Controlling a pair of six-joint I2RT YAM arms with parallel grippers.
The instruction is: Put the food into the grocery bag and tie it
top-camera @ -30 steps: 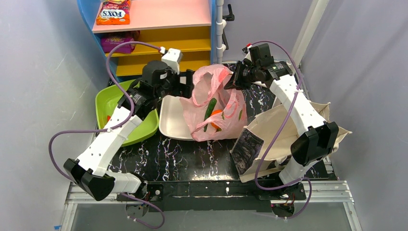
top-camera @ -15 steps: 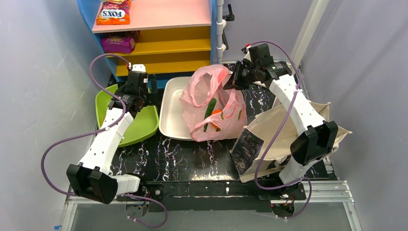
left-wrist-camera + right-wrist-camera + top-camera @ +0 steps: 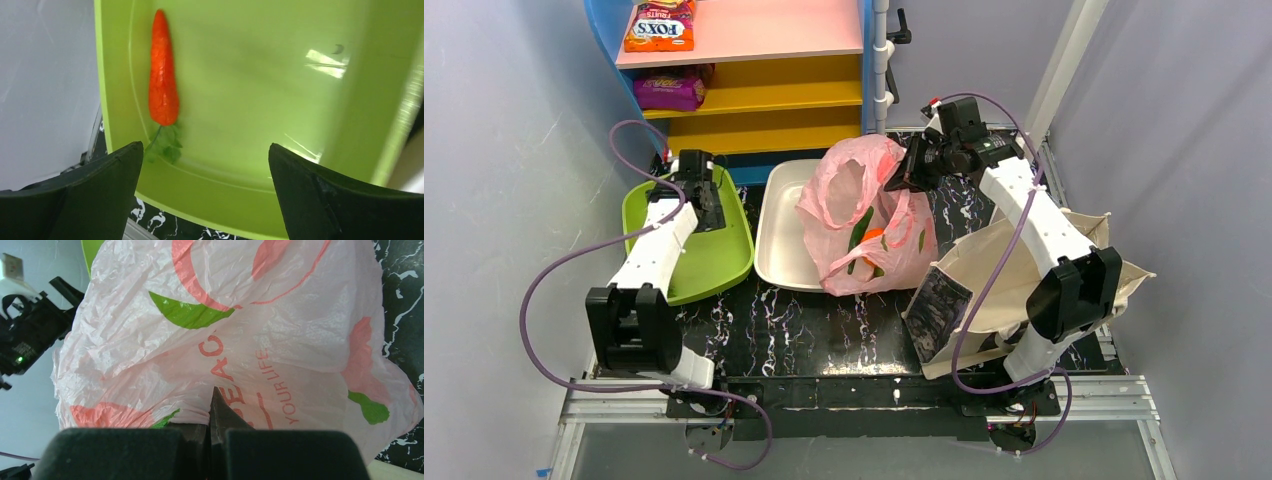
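- Your left pincer (image 3: 205, 150) hangs over the green tray (image 3: 729, 262) with its jaws spread wide and nothing between them.
- A carrot (image 3: 163, 75) lies in that tray, close along one long rim. Its leafy end points toward the pincer, near the left-hand finger (image 3: 75, 200) in the wrist view.
- Your right pincer (image 3: 212, 432) is clamped tight on the bag (image 3: 864, 215), with a fold of thin pink plastic pinched between the pads at the bag's upper right edge.
- The bag stands slumped in mid worktop (image 3: 824, 325), its left part over the white tray (image 3: 776, 235) and the rest on the black marbled surface. Its mouth gapes open at the top.
- Through the plastic you see an orange fruit (image 3: 873, 240) low in the bag, with a long green piece (image 3: 860, 224) leaning just beside it. Other small bits in there are too blurred to name.
- The white tray sits between the green tray and the bag, touching the green tray's rim.
- A beige tote (image 3: 1024, 265) lies tipped just right of the bag, under your right arm, with its dark panel facing the bag's base.
- A shelf (image 3: 754, 60) stands behind the trays with snack packets (image 3: 660, 25) on it.
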